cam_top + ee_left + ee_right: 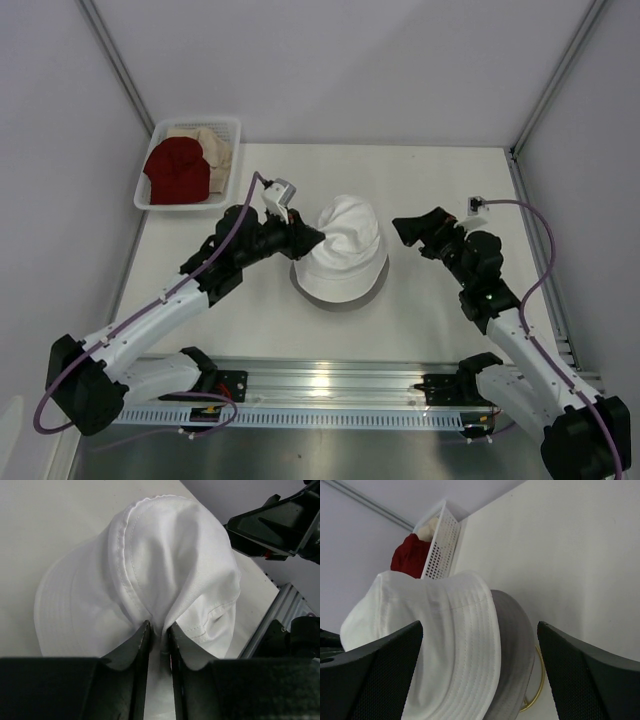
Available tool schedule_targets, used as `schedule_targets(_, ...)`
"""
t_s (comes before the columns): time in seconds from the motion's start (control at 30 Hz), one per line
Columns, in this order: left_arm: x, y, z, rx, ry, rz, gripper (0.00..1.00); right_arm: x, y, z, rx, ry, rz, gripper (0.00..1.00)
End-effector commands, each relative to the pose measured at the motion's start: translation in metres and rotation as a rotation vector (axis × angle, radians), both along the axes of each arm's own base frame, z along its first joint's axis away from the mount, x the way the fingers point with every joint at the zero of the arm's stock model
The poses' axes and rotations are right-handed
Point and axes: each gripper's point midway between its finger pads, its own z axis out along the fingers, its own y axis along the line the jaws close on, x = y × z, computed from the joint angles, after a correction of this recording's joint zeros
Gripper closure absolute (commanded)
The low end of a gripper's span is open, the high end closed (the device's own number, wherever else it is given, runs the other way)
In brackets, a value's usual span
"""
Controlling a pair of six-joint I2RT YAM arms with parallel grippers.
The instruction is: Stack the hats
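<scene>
**Stack.** The white hat (345, 260) sits mid-desk (450, 190), draped over the grey hat (512, 640), whose brim shows beneath it. Both rest on the gold wire stand (536, 690), visible as a loop under the grey brim.

**Left arm.** The left fingers (136, 647) are closed on a fold of the white hat's crown, with the fabric puckered between them. The likely purpose is to seat the soft crown squarely over the hat below.

**Right arm.** The right fingers (385, 670) stand wide apart and hold nothing, just beside the stack's brim. They appear to be placed there to steady or smooth that side.

**Outstanding.** The dark red hat (180, 170) and the beige hat (212, 145) lie together in the white mesh basket (441, 542) at the far left corner, well apart from the stack. By this inspector's judgement, two of the four hats are stacked and two are yet to be fetched.
</scene>
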Motion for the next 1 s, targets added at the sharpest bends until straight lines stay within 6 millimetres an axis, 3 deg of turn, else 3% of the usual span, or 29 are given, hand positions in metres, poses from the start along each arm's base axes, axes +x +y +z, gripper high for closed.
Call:
schedule_targets(0.0,0.003,0.01,0.018,-0.01,-0.088,0.057,0.73,-0.001,0.014,-0.006,0.041,0.021,0.064,0.01)
schedule_targets(0.1,0.009,0.025,0.016,-0.011,-0.075,0.154,0.55,-0.002,0.017,-0.021,0.039,0.061,0.078,0.01)
schedule_targets(0.13,0.016,0.039,0.019,-0.041,-0.055,0.265,0.38,-0.002,0.02,-0.026,0.041,0.067,0.086,0.01)
schedule_targets(0.2,0.022,0.061,0.015,-0.061,-0.003,0.411,0.18,-0.001,0.023,-0.029,0.051,0.068,0.101,0.02)
schedule_targets(0.23,0.021,0.071,0.017,-0.079,0.015,0.461,0.04,-0.002,0.027,-0.029,0.056,0.067,0.117,0.02)
schedule_targets(0.4,0.022,0.108,0.002,-0.24,0.149,0.66,0.03,0.007,0.041,-0.022,0.08,0.041,0.161,0.09)
schedule_targets(0.53,0.021,0.121,-0.011,-0.41,0.256,0.682,0.07,0.019,0.042,-0.014,0.101,0.015,0.116,0.13)
schedule_targets(0.6,0.021,0.12,-0.021,-0.471,0.307,0.666,0.07,0.022,0.042,-0.015,0.116,0.02,0.104,0.19)
schedule_targets(0.83,0.025,0.094,-0.018,-0.631,0.35,0.472,0.12,0.025,0.058,-0.022,0.205,0.049,0.167,0.27)
schedule_targets(0.97,0.025,0.083,-0.014,-0.657,0.351,0.398,0.15,0.022,0.061,-0.029,0.242,0.065,0.175,0.37)
